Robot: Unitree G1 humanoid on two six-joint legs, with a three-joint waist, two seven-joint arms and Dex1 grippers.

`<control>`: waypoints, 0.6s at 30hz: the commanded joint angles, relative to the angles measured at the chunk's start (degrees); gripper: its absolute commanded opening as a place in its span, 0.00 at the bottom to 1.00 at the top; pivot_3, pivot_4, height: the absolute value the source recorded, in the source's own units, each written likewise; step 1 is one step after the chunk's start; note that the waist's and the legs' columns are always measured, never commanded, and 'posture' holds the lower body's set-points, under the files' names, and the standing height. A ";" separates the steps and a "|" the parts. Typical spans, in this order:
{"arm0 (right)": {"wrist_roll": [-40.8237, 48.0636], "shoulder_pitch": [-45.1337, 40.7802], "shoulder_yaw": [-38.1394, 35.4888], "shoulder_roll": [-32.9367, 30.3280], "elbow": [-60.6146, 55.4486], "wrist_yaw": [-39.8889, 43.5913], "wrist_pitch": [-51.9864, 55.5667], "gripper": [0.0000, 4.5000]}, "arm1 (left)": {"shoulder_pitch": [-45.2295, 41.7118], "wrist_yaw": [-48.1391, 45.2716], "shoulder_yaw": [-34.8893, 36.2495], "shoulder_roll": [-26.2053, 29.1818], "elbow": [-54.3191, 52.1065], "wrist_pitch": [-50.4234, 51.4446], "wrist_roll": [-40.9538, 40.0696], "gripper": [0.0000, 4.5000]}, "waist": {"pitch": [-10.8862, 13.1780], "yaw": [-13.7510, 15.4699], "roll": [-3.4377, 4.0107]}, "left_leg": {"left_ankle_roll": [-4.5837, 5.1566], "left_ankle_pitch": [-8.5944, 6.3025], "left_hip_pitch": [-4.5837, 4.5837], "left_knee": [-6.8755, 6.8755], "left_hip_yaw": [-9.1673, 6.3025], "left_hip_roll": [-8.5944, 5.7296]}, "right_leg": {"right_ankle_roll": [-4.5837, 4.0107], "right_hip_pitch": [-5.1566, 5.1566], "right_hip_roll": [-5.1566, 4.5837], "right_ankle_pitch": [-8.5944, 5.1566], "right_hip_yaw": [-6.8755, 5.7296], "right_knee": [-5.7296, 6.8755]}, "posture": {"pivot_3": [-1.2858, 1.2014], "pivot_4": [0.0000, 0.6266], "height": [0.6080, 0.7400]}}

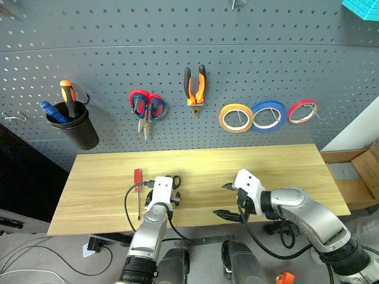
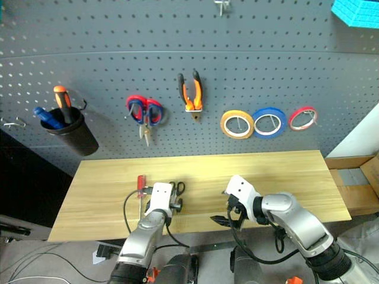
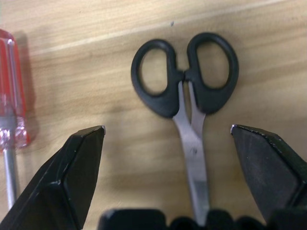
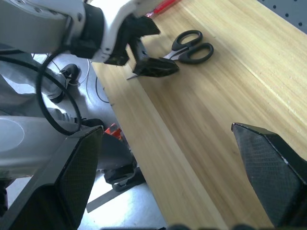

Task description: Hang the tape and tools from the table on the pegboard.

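Head views: the thin yellow tape ring with tan inner rim (image 1: pixel 236 118) is already on a hook of the grey perforated metal pegboard (image 1: pixel 266 59), next to a blue tape ring (image 1: pixel 269 115) and a thinner red tape ring (image 1: pixel 302 111). Orange-and-black-handled pliers (image 1: pixel 195 86) hang there too. So by my read tape and pliers are done. Left on the pale yellowish wood-grain table (image 1: pixel 284 171): the slim red-handled screwdriver (image 1: pixel 138 189) and the black-handled scissors (image 2: pixel 177 189), side by side near the front edge, in front of the left arm. Red-and-blue-handled scissors (image 1: pixel 146 107) and a black cup (image 1: pixel 74 125) holding an orange-and-black-handled screwdriver (image 1: pixel 68 97) are on the board, not part of the job.

Left wrist view: left gripper (image 3: pixel 168 139) has its fingers spread wide, empty, straddling the scissors' blades, handles pointing away from it. Screwdriver handle lies just beside, outside the fingers. Looks like the scissors are the next pick.

Right wrist view: right gripper (image 4: pixel 168 139) also spread wide, holding nothing, hovering over bare wood near the table's front edge, looking across at the left gripper and scissors.

Surface/room: tabletop otherwise bare and flat. Cables trail on the grey floor below the front edge; cardboard boxes (image 1: pixel 364 171) stand off the table's right end.
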 commanded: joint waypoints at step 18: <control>-0.95 -1.98 -0.65 2.15 -0.29 -1.18 -1.15 1.00 | -2.13 6.14 6.21 3.14 2.45 -0.78 2.28 0.06 | -0.08 -0.16 0.08 | -0.02 0.00 0.07 -0.01 0.01 0.01 | 0.01 0.02 0.01 0.00 0.00 0.02 | 0.48 0.32 1.00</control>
